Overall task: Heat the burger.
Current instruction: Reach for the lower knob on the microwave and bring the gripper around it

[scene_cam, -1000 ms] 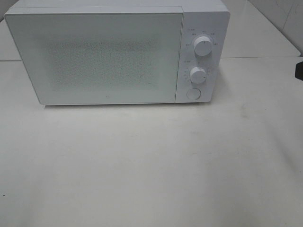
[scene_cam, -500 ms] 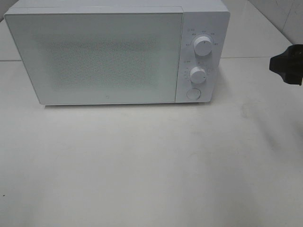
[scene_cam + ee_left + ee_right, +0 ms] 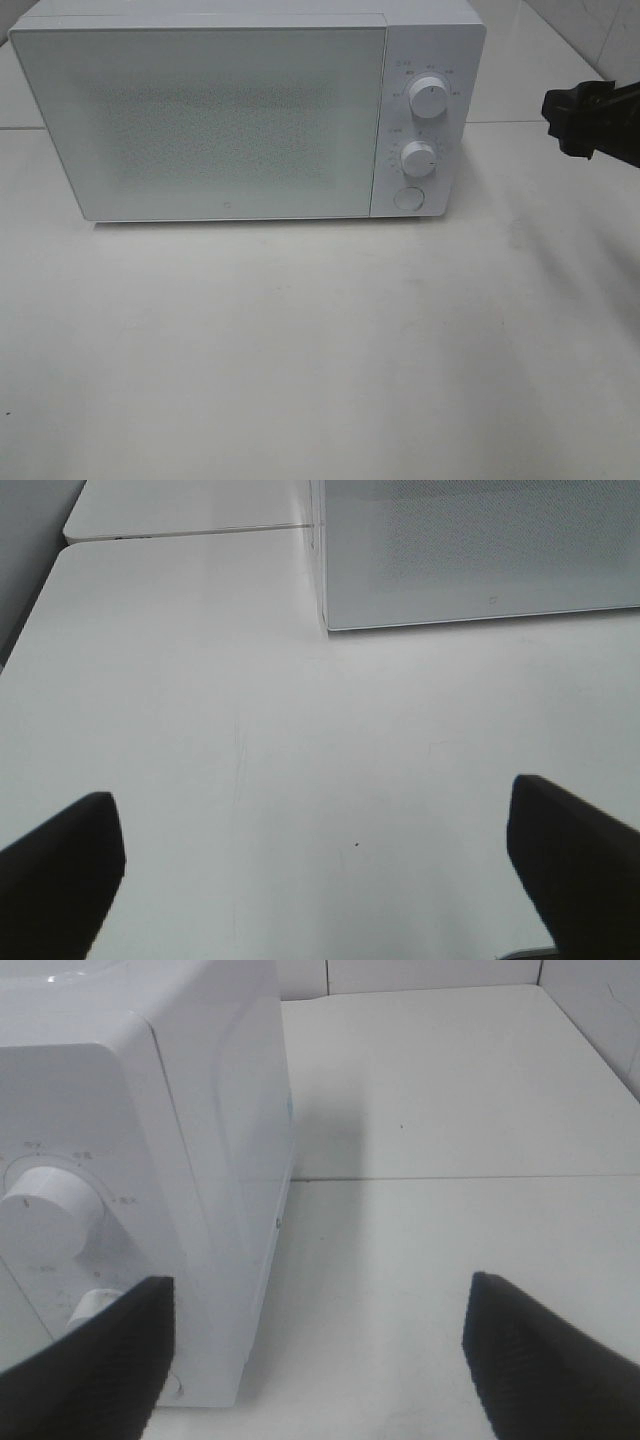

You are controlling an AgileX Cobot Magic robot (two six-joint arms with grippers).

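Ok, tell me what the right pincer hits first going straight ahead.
Probably nothing soon: the right pincer points along open table beside the microwave, though one finger might clip its corner; depth is unclear.

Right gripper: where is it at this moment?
In the exterior high view the right gripper is at the right edge, above the table, to the right of the microwave beside its dials, not touching it. Its jaws are open and empty.

No text can be read. On the microwave, faint grey markings ring the upper knob and lower knob but are too small to make out. A tiny mark low on the door is illegible. In the right wrist view the knob's characters are blurred.
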